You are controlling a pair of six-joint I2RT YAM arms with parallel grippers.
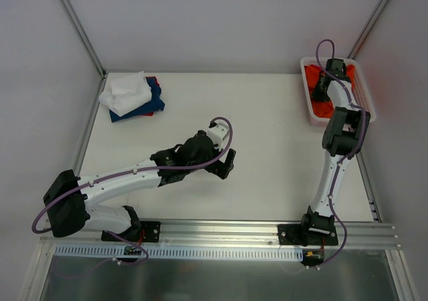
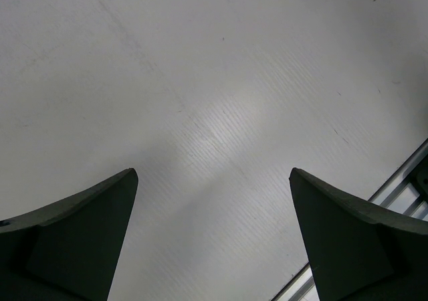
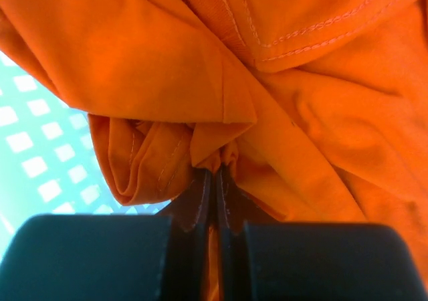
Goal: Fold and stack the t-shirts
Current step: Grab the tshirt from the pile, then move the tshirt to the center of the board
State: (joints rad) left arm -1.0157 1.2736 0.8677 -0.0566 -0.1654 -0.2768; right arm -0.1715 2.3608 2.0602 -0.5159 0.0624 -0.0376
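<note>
A bright orange t-shirt (image 1: 322,107) lies crumpled in the white mesh basket (image 1: 363,87) at the back right. My right gripper (image 1: 324,87) reaches into the basket and is shut on a bunched fold of the orange t-shirt (image 3: 267,80), its gripper (image 3: 215,174) pinching the cloth. A folded stack sits at the back left: a white t-shirt (image 1: 126,91) on top of a navy blue one (image 1: 155,103), with a crimson-pink edge (image 1: 152,81) showing. My left gripper (image 1: 226,164) is open and empty over the bare table middle, also open in the left wrist view (image 2: 214,180).
The metal frame rail (image 1: 221,229) runs along the near edge; it shows at the lower right in the left wrist view (image 2: 401,187). White walls close in the table on the left, back and right.
</note>
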